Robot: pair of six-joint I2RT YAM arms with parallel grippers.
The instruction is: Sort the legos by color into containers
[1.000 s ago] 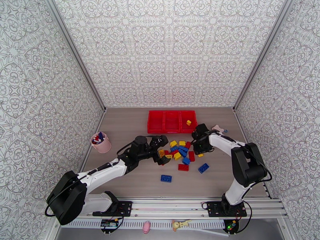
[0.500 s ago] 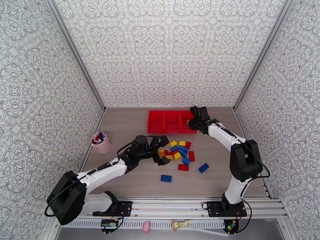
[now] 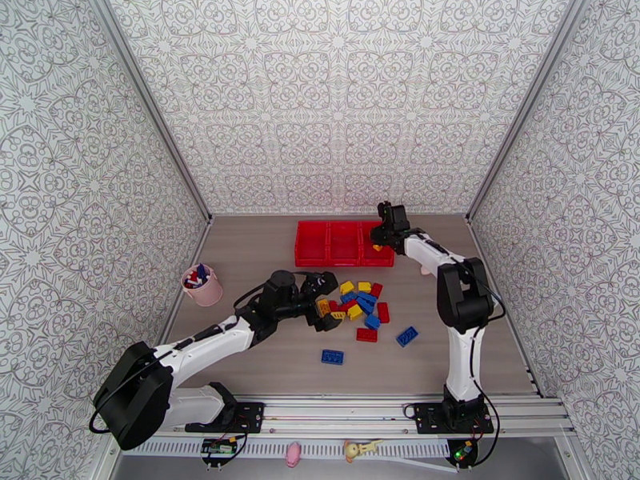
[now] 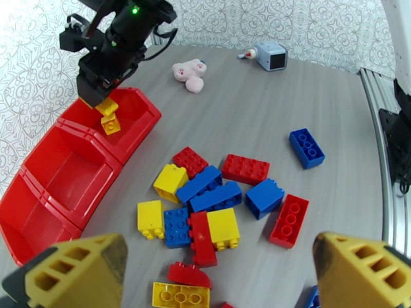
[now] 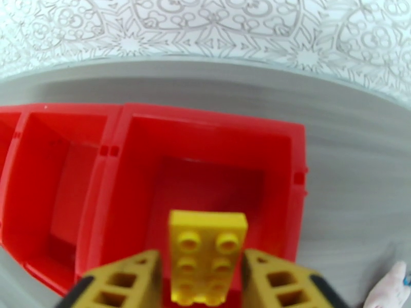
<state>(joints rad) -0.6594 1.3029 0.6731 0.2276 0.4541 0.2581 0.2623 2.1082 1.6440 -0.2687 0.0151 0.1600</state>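
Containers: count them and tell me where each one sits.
3, joined in one row on the far side. The left bin and the middle bin look empty. The right bin has a yellow brick in it.

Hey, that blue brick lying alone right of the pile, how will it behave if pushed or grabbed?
The blue brick looks like hard moulded plastic, so probably rigid and light. Lying flat, studs down, on the smooth table, it would likely slide when pushed, not roll or tip. Its glossy sides might slip unless gripped squarely.
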